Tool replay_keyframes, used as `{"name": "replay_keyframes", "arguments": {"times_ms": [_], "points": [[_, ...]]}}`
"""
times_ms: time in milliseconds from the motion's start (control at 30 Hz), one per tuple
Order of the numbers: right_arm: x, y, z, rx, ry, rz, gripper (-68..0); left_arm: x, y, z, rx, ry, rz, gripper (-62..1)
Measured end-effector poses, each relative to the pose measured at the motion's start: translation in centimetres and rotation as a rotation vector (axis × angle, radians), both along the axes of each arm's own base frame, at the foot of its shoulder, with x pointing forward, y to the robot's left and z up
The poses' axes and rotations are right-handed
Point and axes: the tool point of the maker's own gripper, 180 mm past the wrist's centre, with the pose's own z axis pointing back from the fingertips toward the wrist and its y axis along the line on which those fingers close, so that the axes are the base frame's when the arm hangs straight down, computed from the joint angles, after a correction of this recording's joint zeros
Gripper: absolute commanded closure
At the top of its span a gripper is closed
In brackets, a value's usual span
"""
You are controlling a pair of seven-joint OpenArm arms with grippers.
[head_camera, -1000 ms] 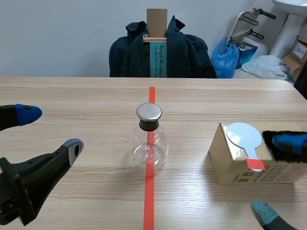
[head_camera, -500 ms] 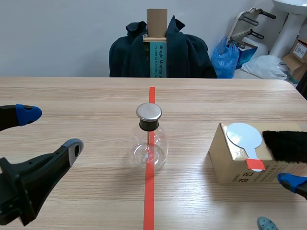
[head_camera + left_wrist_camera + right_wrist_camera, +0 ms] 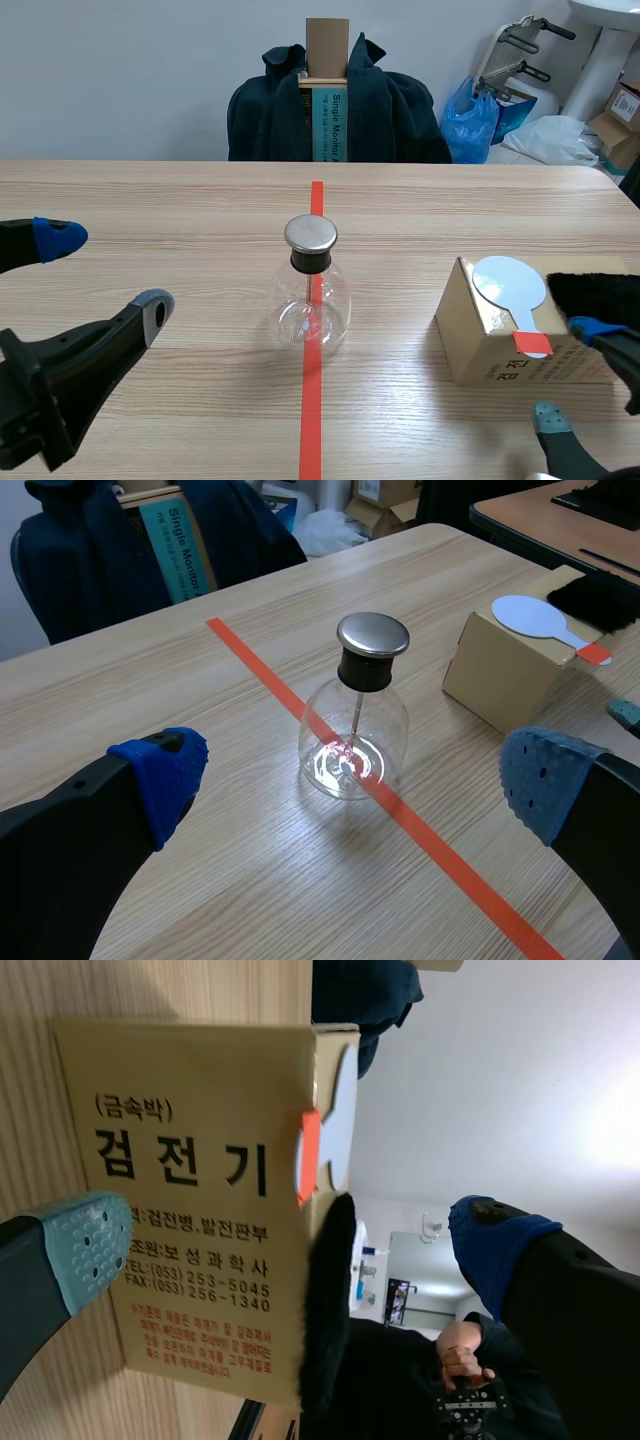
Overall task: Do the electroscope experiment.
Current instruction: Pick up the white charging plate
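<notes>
The electroscope, a clear glass flask (image 3: 311, 305) with a metal cap (image 3: 311, 234), stands on the red tape line at the table's middle. At the right, a cardboard box (image 3: 495, 350) carries a white disc paddle (image 3: 508, 281) with an orange handle and a black fur cloth (image 3: 600, 297). My right gripper (image 3: 569, 373) is open at the box's near right corner, turned on its side and holding nothing. The right wrist view shows the box's printed face (image 3: 180, 1210), the paddle (image 3: 338, 1100) and the fur (image 3: 325, 1300) ahead of the fingers. My left gripper (image 3: 103, 271) is open at the left, well short of the flask (image 3: 355, 730).
Beyond the table's far edge stands a chair with a dark jacket (image 3: 270, 110) and an upright carton (image 3: 327, 90). A blue bag (image 3: 475, 120) and clutter lie at the back right. A person's hand (image 3: 460, 1355) shows far behind the box. Bare wood (image 3: 180, 210) surrounds the flask.
My right gripper has drawn back from the fur on the box toward the near edge, and come down beside the box. The left arm, flask and box have not moved.
</notes>
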Motion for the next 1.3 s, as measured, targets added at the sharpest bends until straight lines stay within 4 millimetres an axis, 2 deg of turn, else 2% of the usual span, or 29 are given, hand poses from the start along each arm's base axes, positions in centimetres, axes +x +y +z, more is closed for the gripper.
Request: {"name": "replay_keyframes", "arguments": {"times_ms": [133, 267, 500, 733, 1100, 1300], "points": [[0.1, 1.0, -0.6, -0.008, 0.013, -0.018, -67.9, 0.0, 0.0, 0.0, 0.003, -0.001, -0.001, -62.3], [0.3, 1.2, -0.8, -0.018, 0.012, -0.059, -67.9, 0.0, 0.0, 0.0, 0.003, -0.001, -0.001, -62.3], [1.4, 1.5, 0.3, -0.019, -0.065, -0.111, -67.9, 0.0, 0.0, 0.0, 0.003, -0.001, -0.001, -62.3], [2.9, 1.3, 1.0, -0.015, -0.101, -0.138, -67.9, 0.0, 0.0, 0.0, 0.003, 0.000, -0.001, -62.3], [3.2, 0.2, 1.1, -0.025, -0.107, -0.198, -67.9, 0.0, 0.0, 0.0, 0.003, -0.001, -0.001, -62.3], [3.2, 0.3, 1.1, -0.024, -0.105, -0.192, -67.9, 0.0, 0.0, 0.0, 0.003, -0.001, -0.001, -62.3]]}}
